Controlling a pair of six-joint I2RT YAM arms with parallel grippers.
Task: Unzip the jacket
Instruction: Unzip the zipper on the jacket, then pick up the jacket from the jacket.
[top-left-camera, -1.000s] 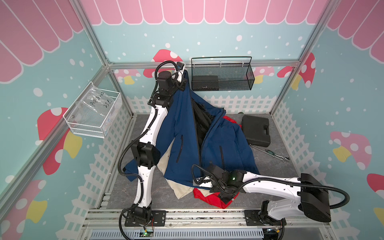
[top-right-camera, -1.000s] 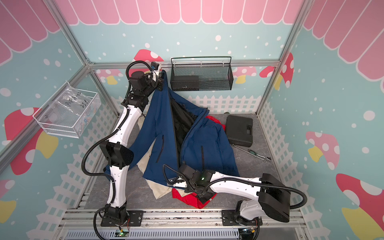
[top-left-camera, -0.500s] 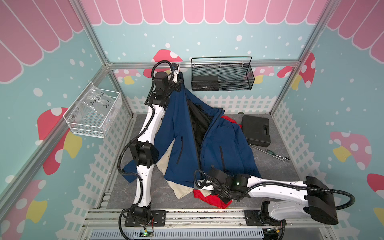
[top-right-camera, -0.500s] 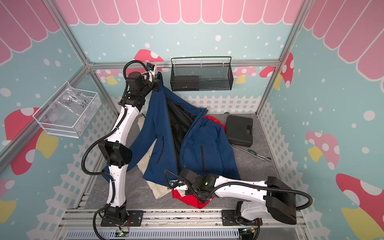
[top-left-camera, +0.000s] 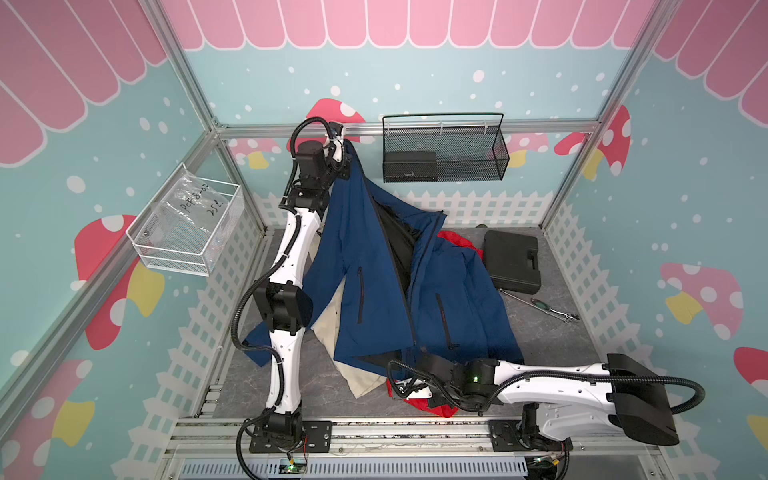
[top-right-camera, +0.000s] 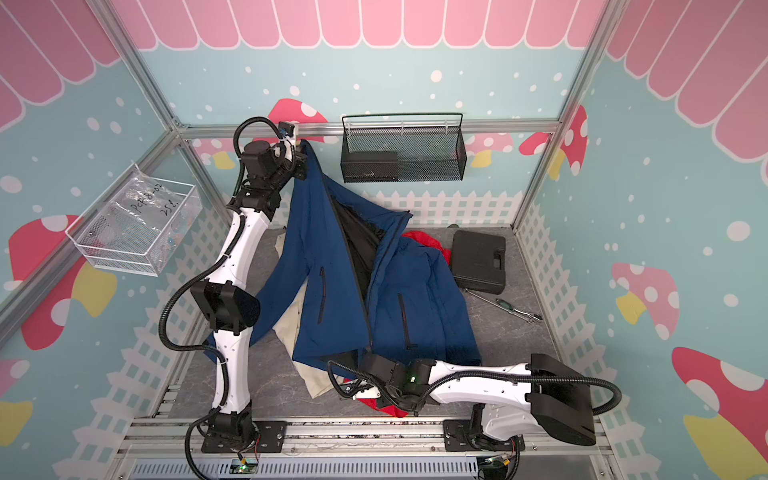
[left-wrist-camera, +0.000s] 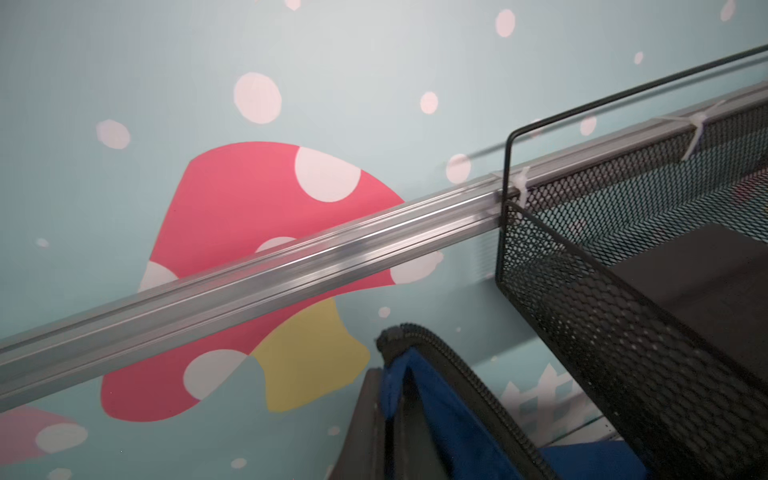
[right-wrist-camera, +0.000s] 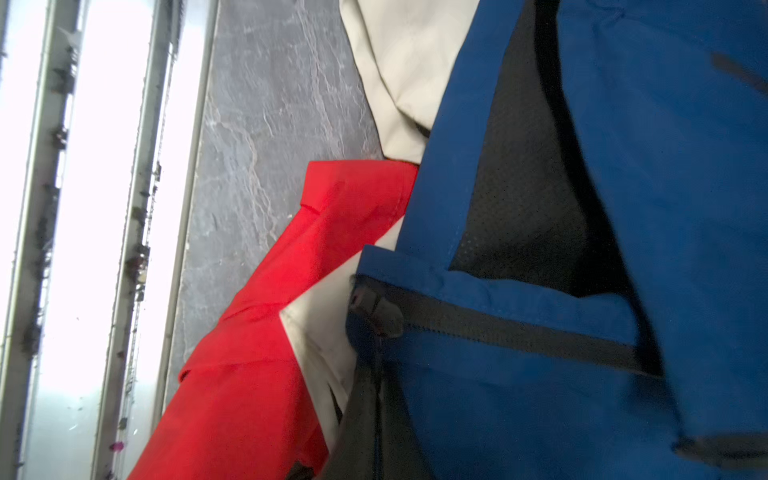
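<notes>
The blue jacket (top-left-camera: 374, 299) (top-right-camera: 332, 291) hangs stretched from the back rail down to the floor, its front gaping open on black lining. My left gripper (top-left-camera: 347, 145) (top-right-camera: 305, 145) is high up by the rail, shut on the collar's zipper edge (left-wrist-camera: 390, 374). My right gripper (top-left-camera: 415, 356) (top-right-camera: 364, 354) is low at the hem near the front edge. In the right wrist view the zipper slider (right-wrist-camera: 376, 316) sits at the hem's end, and the right gripper (right-wrist-camera: 376, 399) is shut just below it on its pull.
A red garment (top-left-camera: 432, 409) and a beige one (top-left-camera: 357, 374) lie under the jacket's hem. A black case (top-left-camera: 513, 262) and a hand tool (top-left-camera: 540, 305) lie to the right. A black wire basket (top-left-camera: 442, 153) hangs on the back rail (left-wrist-camera: 249, 274), a clear bin (top-left-camera: 187, 228) on the left wall.
My right gripper has drawn toward the front edge, taking the hem with it. The left arm has moved clearly left along the rail, drawing the collar with it.
</notes>
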